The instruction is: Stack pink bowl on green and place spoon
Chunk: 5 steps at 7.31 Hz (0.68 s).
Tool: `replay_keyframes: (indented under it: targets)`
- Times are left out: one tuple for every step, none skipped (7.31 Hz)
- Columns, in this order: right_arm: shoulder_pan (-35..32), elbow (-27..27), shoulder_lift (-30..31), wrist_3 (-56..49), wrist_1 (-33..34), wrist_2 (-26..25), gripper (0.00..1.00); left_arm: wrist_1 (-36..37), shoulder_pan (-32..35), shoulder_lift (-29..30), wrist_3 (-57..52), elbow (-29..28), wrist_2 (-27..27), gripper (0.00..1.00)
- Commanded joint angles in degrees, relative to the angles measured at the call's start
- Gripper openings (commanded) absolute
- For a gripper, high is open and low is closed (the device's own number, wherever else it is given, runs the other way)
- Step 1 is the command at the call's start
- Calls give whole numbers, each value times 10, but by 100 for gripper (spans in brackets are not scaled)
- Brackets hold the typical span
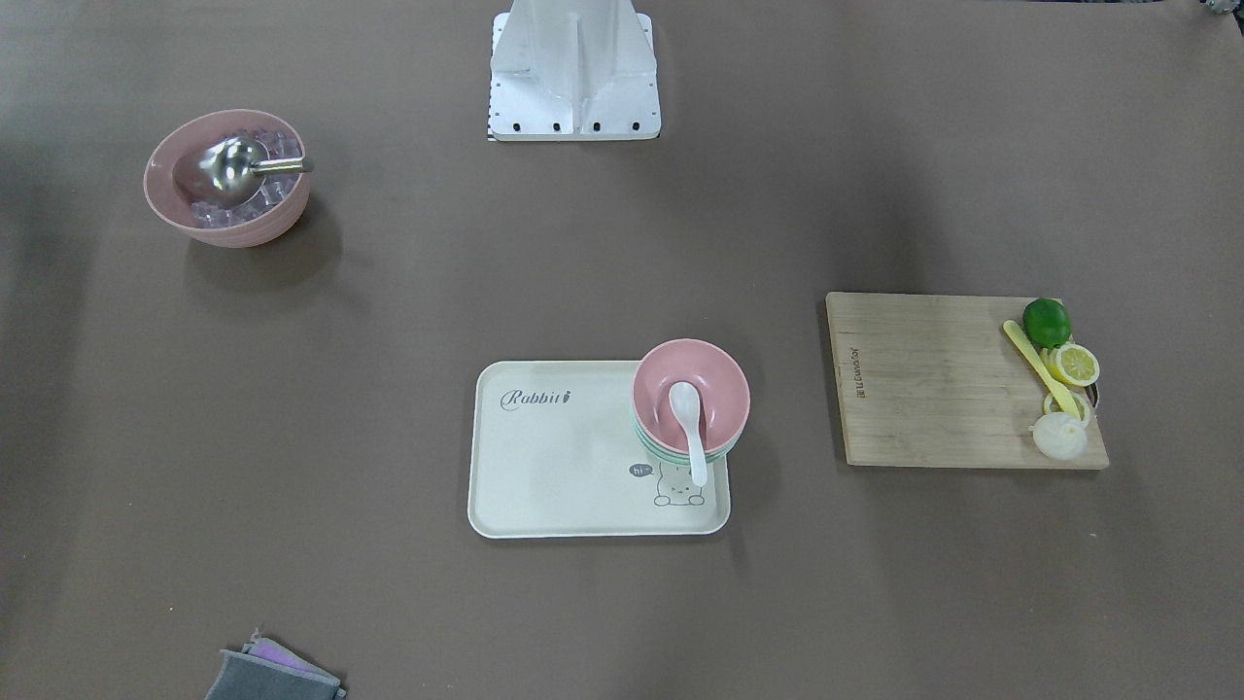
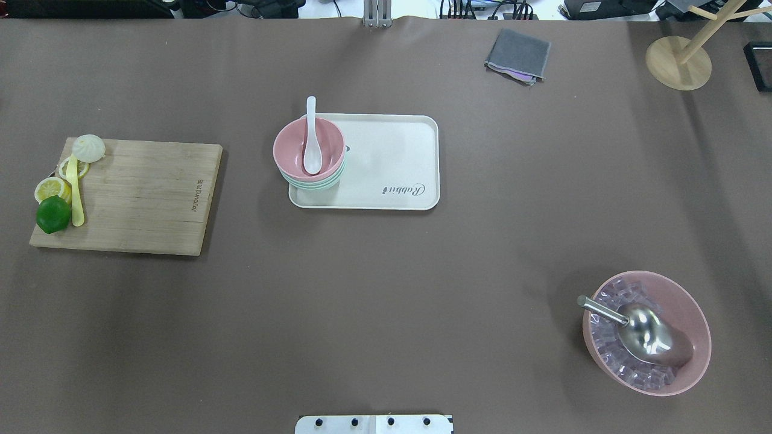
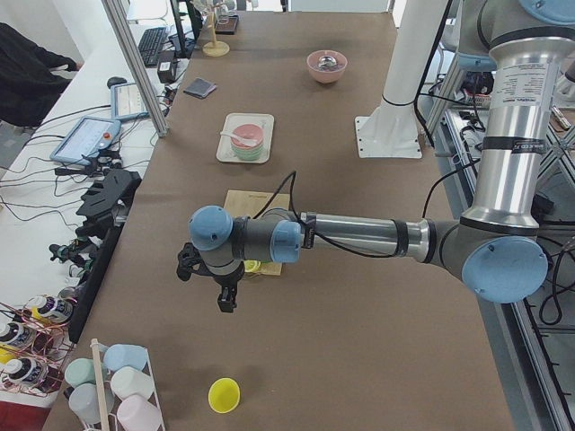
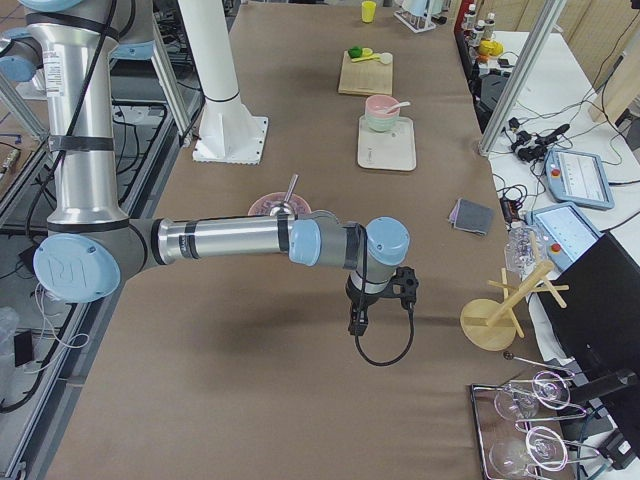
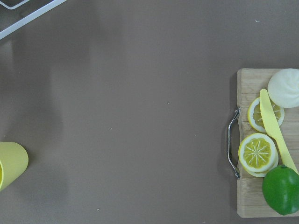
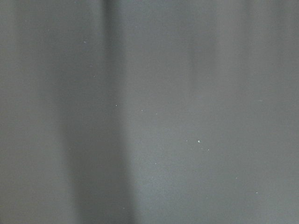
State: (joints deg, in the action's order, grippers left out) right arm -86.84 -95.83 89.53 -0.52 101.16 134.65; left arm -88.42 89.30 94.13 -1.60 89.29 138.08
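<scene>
A pink bowl point(image 2: 295, 150) sits stacked on a pale green bowl point(image 2: 313, 185) at the corner of a cream tray point(image 2: 392, 157). A white spoon point(image 2: 311, 129) lies in the pink bowl with its handle over the rim. The stack also shows in the front view point(image 1: 714, 384) with the spoon point(image 1: 692, 437). My left gripper point(image 3: 222, 301) hangs over the table beyond the cutting board, far from the tray; I cannot tell if it is open. My right gripper point(image 4: 357, 325) hangs past the ice bowl at the other end; I cannot tell its state either.
A wooden cutting board point(image 2: 145, 199) carries a lime point(image 2: 53, 214), lemon slices, a yellow knife and a white bun. A large pink bowl point(image 2: 693, 319) holds ice cubes and a metal scoop point(image 2: 639, 334). A grey cloth point(image 2: 518, 55), a wooden stand point(image 2: 678, 63) and a yellow cup point(image 3: 224, 395) stand at the edges.
</scene>
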Motion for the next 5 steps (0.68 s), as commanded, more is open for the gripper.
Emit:
replay_keyframes:
  targets:
    - [0, -1, -1, 0, -1, 0, 100, 0, 0, 1, 0, 0, 0, 99]
    - [0, -1, -2, 0, 0, 0, 100, 0, 0, 1, 0, 1, 0, 99]
    - [0, -1, -3, 0, -1, 0, 100, 0, 0, 1, 0, 1, 0, 99]
    - [0, -1, -6, 1, -1, 0, 100, 0, 0, 3, 0, 1, 0, 99]
    - [0, -1, -7, 1, -1, 0, 100, 0, 0, 4, 0, 1, 0, 99]
